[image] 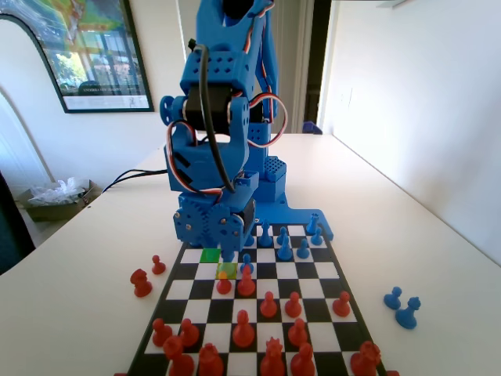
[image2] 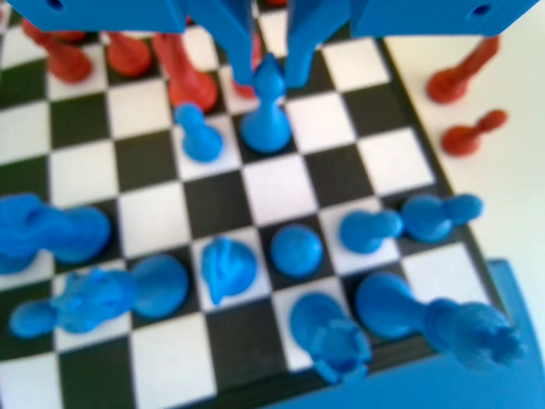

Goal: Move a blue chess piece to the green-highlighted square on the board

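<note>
Fingers low, prob. straddling blue piece

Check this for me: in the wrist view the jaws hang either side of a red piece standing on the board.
Not quite: the colour is wrong. The wrist view shows the jaws hanging either side of a blue chess piece standing on the board, not a red one.
</note>
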You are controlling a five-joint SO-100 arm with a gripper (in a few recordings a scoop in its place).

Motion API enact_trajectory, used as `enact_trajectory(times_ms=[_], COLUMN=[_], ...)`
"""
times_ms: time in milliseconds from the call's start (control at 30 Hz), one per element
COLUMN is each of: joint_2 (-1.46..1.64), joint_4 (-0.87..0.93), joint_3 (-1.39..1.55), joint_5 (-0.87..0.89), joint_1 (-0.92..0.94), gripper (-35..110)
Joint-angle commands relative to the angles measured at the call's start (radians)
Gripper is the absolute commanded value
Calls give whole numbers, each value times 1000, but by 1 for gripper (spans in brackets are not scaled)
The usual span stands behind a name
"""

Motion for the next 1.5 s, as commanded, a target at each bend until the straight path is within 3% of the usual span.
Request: enact_trajectory(times_ms=[0, 467, 1000, 1467], joint_2=[26, 29, 218, 242], joint_4=[2, -29, 41, 130], joint_3=[-20, 28, 189, 146], joint_5=[-17, -21, -89, -92], joint_1=[8, -15, -31, 49], gripper=[6, 1, 1, 1])
